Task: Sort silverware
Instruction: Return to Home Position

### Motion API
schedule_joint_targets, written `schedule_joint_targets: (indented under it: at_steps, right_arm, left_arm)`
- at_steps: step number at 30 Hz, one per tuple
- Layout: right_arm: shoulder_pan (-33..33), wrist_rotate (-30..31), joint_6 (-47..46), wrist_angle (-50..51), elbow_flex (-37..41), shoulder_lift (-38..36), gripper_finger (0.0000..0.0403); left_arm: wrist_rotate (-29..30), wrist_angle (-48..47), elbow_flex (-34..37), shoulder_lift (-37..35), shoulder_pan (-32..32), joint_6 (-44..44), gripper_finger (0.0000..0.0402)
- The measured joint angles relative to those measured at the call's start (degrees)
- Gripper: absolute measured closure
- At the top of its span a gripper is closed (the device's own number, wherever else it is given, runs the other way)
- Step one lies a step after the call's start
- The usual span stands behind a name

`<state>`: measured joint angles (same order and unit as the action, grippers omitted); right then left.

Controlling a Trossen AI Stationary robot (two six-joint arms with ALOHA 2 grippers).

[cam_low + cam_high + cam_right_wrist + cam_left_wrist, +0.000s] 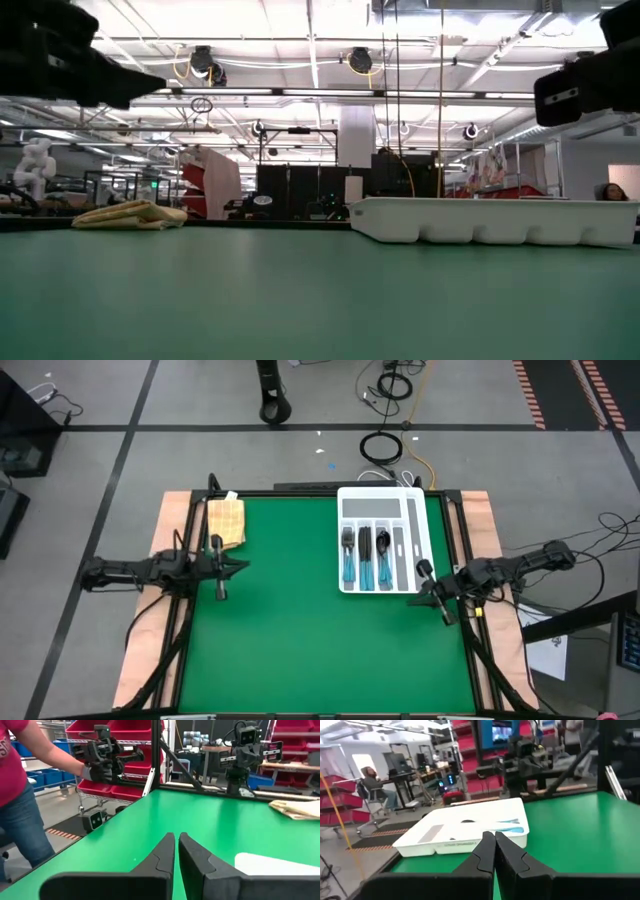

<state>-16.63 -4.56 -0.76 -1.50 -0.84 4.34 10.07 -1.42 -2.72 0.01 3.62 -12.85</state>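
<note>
Bright, even light from ceiling lights (240, 20); glare up top in low view, v. faint shadows on green table (300, 650).

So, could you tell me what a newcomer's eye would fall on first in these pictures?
The white compartmented plastic tray on the right half of the green table stands out, with light-blue-handled silverware lined up in three of its slots. The dark left arm hangs by a folded tan cloth, the right arm beside the tray, both with jaws shut and empty.
</note>
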Motion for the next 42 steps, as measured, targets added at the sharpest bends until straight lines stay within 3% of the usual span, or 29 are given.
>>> schedule_joint_targets:
  at_steps: [2, 9, 15, 42]
  right_arm:
    - [0.11, -0.13, -0.76, -0.02, 0.00, 0.63, 0.0387]
    - [0.11, -0.24, -2.00, 0.00, 0.00, 1.58, 0.0387]
    - [0.11, 0.18, -2.95, 0.03, 0.00, 1.53, 0.0387]
    - [0.11, 0.20, -3.08, 0.03, 0.00, 1.53, 0.0387]
  left_arm:
    - [-0.15, 3.92, 2.30, 0.02, -0.59, 1.06, 0.0395]
    - [-2.94, 3.46, 2.34, 0.05, -1.47, 3.53, 0.0395]
    - [-0.38, 3.70, 2.36, 0.28, -1.49, 3.48, 0.0395]
    - [-0.42, 3.61, 2.41, 0.33, -1.47, 3.44, 0.0395]
